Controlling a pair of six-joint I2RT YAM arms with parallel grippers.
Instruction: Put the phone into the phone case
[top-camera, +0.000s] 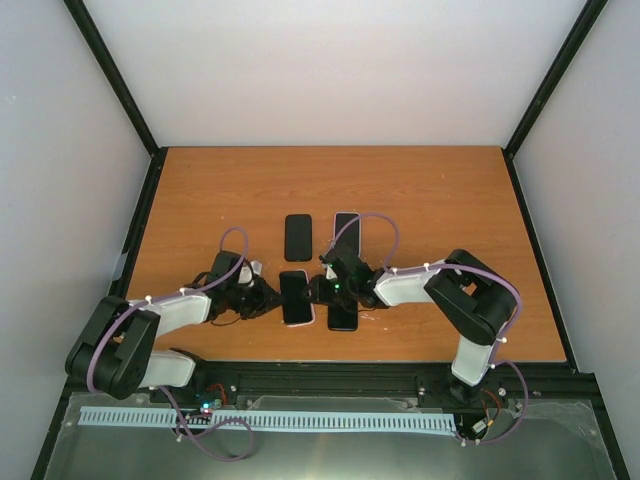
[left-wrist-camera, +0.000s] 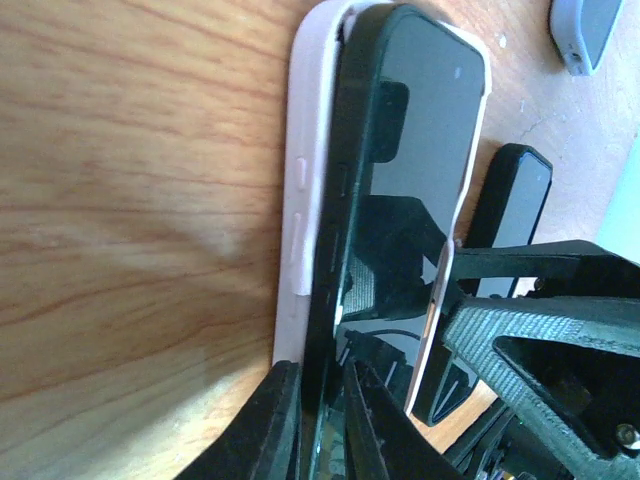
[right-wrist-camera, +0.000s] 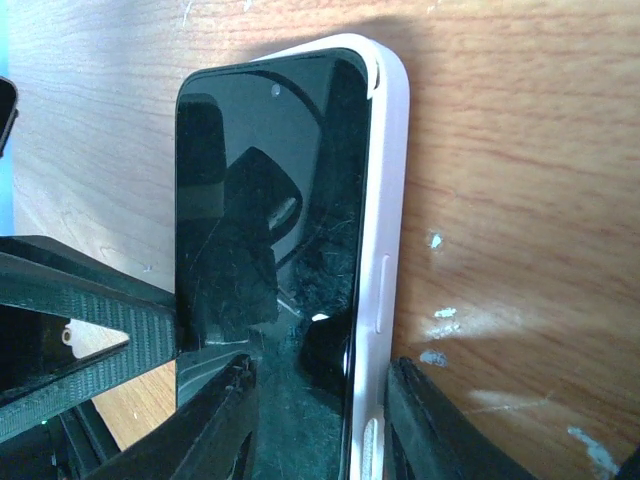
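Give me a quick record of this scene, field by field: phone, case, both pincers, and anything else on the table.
phone: black, screen up, partly in the case, one long edge riding above the case wall
phone case: pale pink, lying on the table
left pincer: shut on the phone's raised edge
right pincer: fingers straddle the case's side wall; grip unclear
spare phones: three, lying flat nearby

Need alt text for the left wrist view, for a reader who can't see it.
A dark phone sits tilted in a pale case on the wooden table, its left edge raised above the case wall. The left gripper pinches the phone's raised edge; a second black phone lies beyond.
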